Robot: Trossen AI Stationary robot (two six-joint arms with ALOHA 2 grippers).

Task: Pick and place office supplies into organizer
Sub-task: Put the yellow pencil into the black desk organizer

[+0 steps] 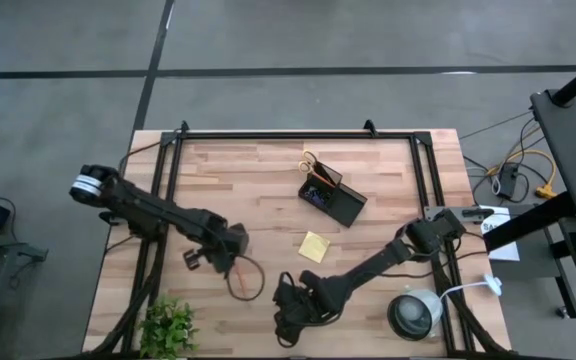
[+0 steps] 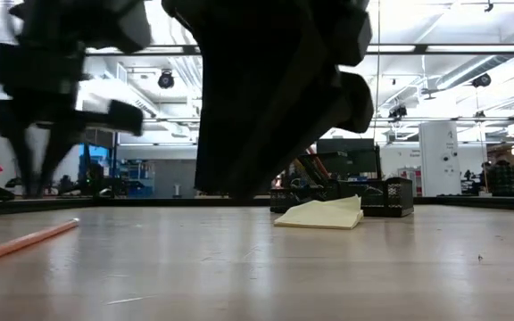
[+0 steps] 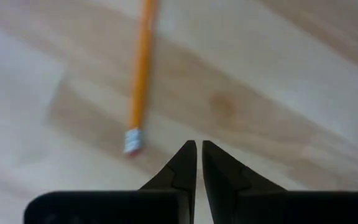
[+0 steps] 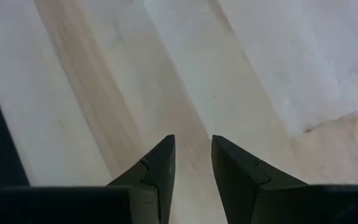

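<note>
An orange pencil (image 3: 140, 81) lies flat on the wood, its eraser end (image 3: 132, 140) just ahead of my left gripper (image 3: 199, 149), which hovers shut above the table (image 1: 223, 255); the low view shows the pencil (image 2: 25, 241) near the front. My right gripper (image 4: 193, 146) hangs narrowly open over bare wood near the table's near edge (image 1: 293, 300), touching nothing. The black organizer (image 1: 333, 196) stands toward the far side, with yellow-handled scissors (image 1: 310, 160) sticking up from it. A yellow sticky-note pad (image 1: 315, 246) lies flat between the organizer and my right gripper.
A round grey-white lamp (image 1: 415, 315) sits at the near right corner beside the right arm. A green plant (image 1: 168, 325) stands at the near left corner. A dark cable loop (image 1: 248, 280) lies near the left gripper. Bare wood spreads across the far left part of the table (image 1: 238, 170).
</note>
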